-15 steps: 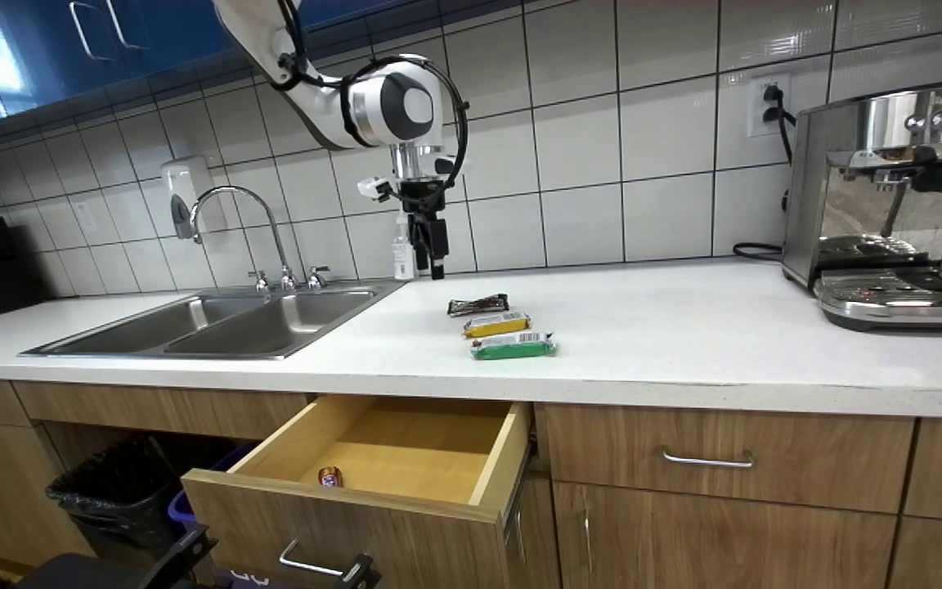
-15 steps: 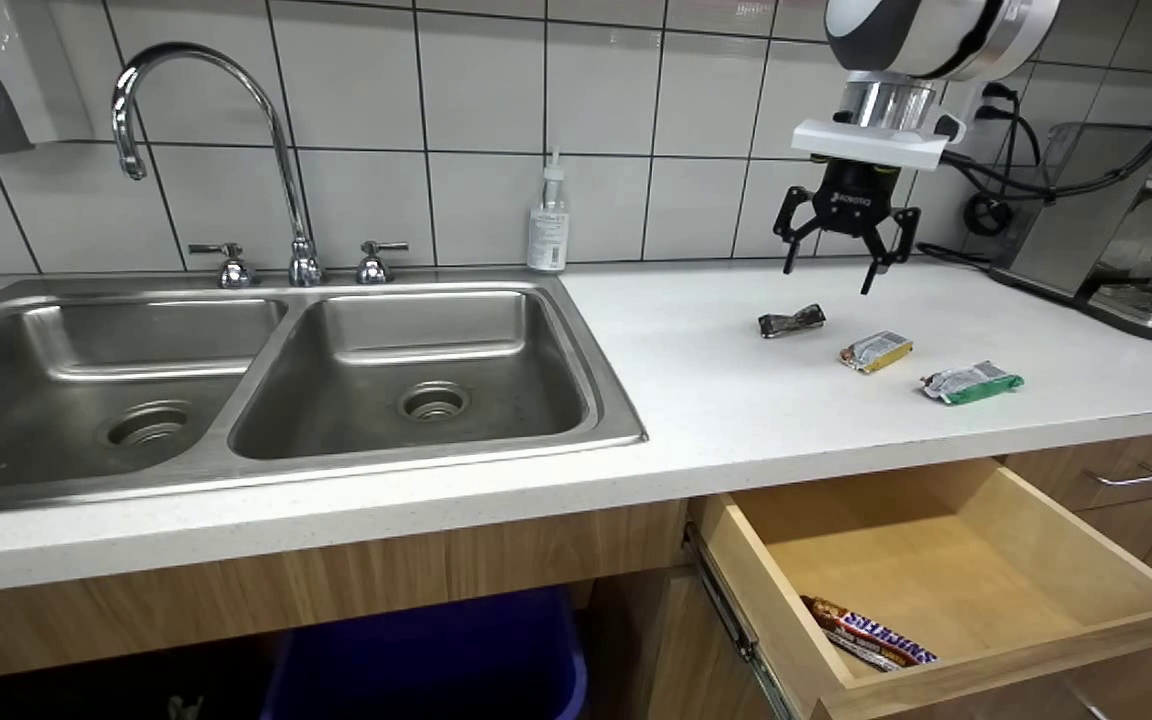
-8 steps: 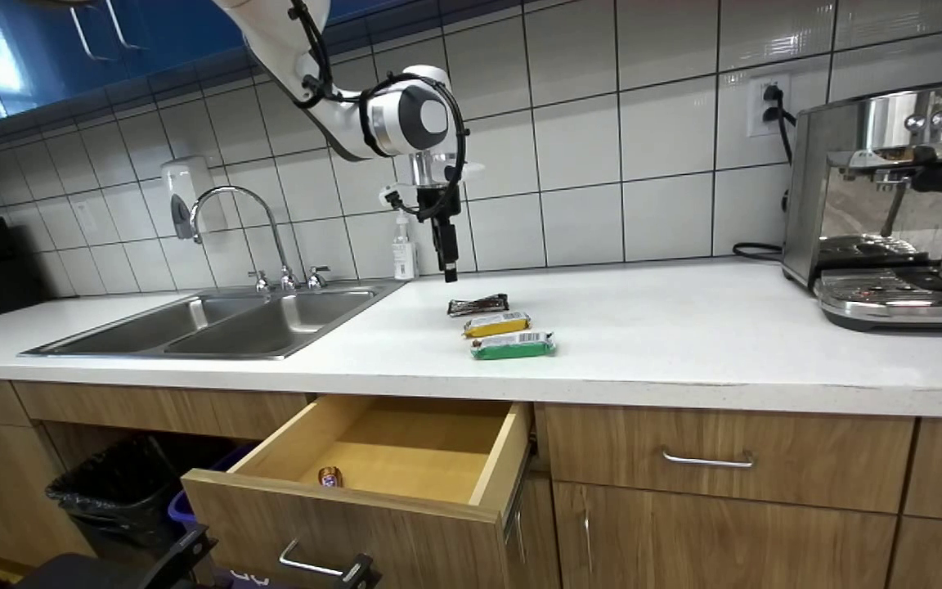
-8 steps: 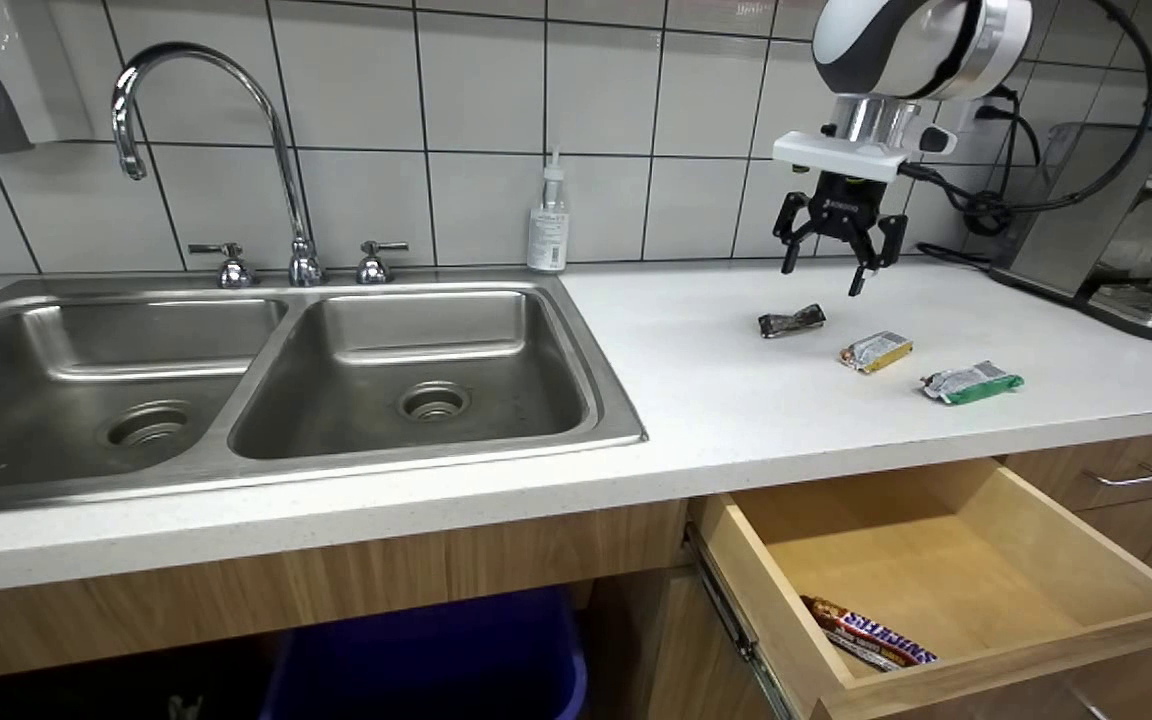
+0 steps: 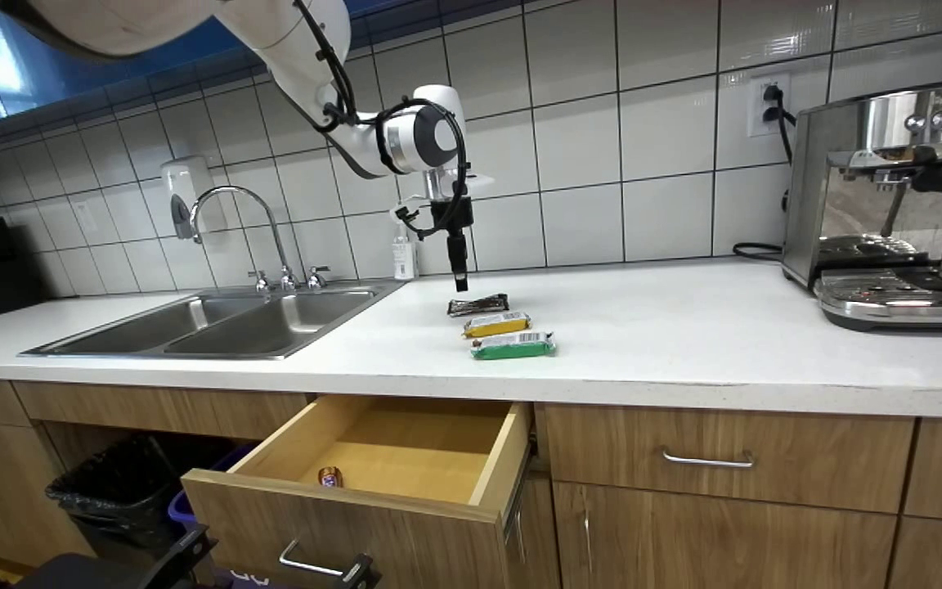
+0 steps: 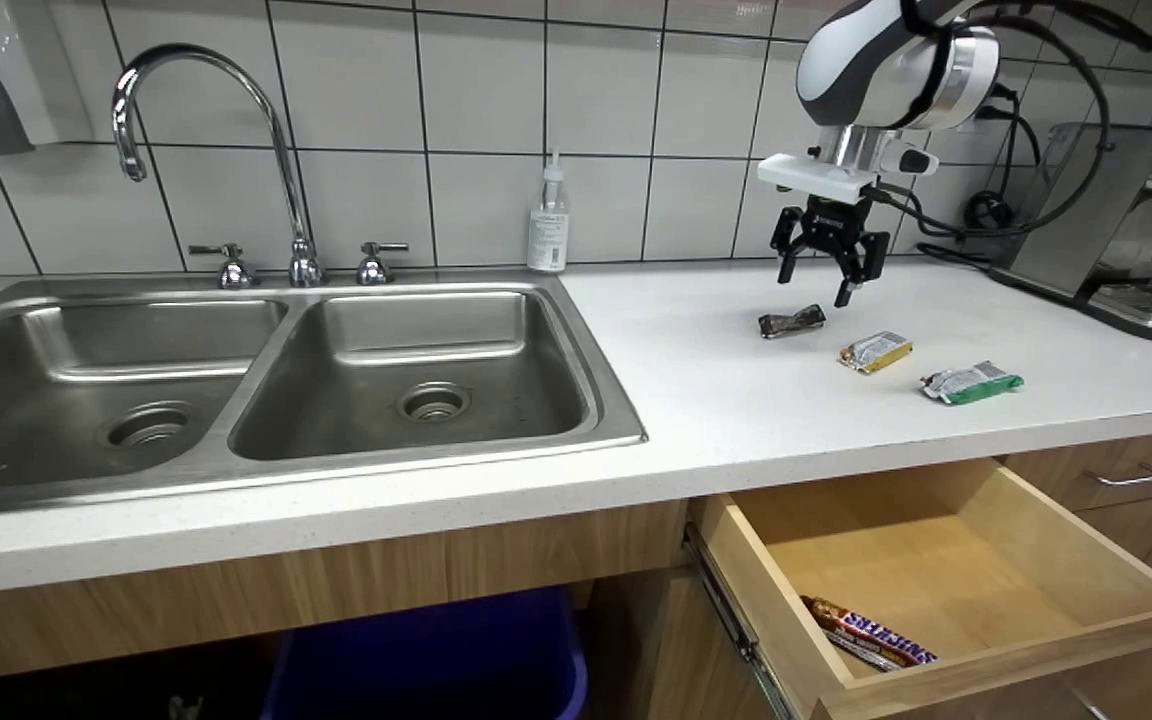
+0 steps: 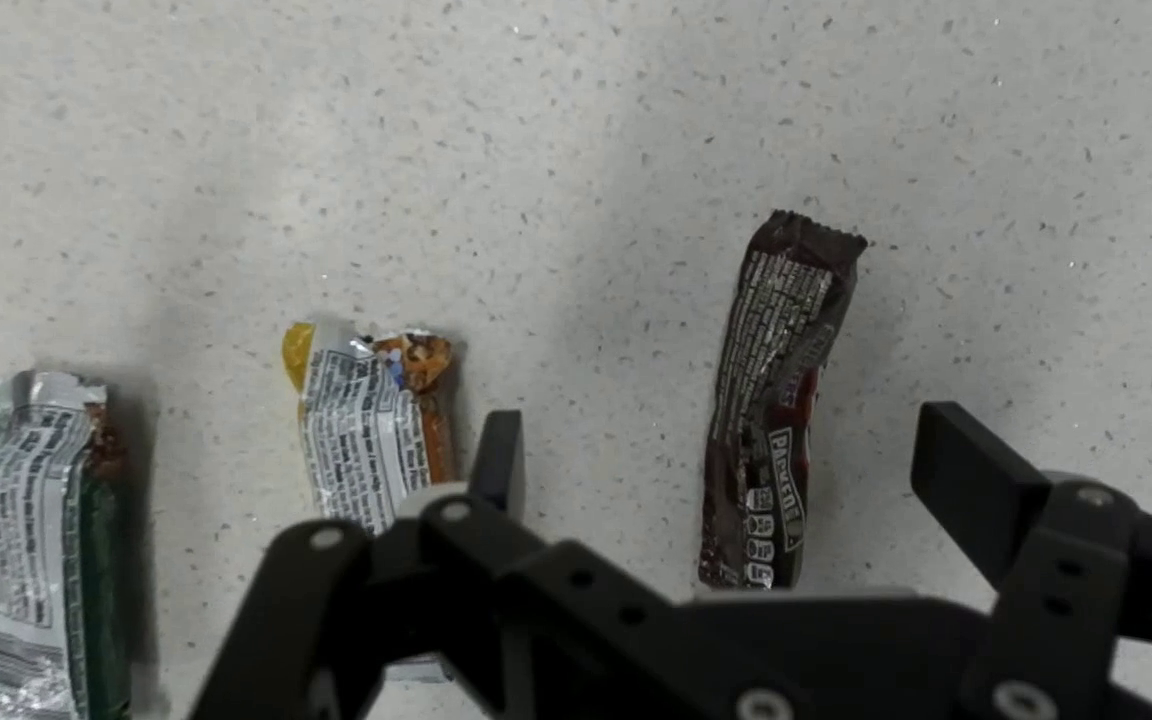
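Evidently, gripper (image 6: 815, 286) hung over worktop (image 6: 696, 350) with jaws wide apart, nothing held, seemingly turned so they flanked narrow width of dark bar (image 7: 768, 410). Dark bar lay flat, farthest of three from worktop's front edge; yellow bar (image 6: 876, 352) lay nearer, green bar (image 6: 971, 383) nearest, gaps perhaps left for clearance. Drawer (image 6: 946, 560) stood open below that edge, Snickers bar (image 6: 871, 632) inside by front corner.

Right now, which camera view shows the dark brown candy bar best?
The wrist view: from above, the dark brown candy bar appears large, its wrapper lettering visible. Both exterior views show it small on the counter, below the gripper, lettering unreadable.
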`<action>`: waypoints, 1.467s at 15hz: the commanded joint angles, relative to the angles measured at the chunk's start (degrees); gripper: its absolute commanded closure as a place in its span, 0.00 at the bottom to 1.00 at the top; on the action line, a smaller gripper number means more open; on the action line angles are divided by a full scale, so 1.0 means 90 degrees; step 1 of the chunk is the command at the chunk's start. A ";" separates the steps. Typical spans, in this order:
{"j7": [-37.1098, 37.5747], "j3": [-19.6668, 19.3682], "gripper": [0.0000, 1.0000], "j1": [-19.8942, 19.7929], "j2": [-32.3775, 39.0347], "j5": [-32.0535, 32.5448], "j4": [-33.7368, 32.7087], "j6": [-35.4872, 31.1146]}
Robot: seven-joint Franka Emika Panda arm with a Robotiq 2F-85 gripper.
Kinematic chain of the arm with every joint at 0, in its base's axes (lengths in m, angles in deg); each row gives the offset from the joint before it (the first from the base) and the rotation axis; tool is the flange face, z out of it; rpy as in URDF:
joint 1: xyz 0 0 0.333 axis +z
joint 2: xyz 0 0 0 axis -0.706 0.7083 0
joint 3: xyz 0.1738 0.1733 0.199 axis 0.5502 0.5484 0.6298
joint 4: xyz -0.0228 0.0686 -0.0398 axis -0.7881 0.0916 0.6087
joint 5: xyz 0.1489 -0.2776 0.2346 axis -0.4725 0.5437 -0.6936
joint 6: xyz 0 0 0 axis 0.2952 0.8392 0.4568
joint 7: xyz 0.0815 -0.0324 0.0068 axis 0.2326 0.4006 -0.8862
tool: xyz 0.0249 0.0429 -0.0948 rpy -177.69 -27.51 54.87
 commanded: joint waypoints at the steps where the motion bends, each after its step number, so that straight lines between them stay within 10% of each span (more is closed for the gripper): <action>1: 0.0407 -0.0016 0.00 -0.0027 0.0430 0.0057 -0.0635 0.0118; 22: 0.0521 0.0061 0.00 -0.0100 0.1503 0.0045 -0.1915 0.0431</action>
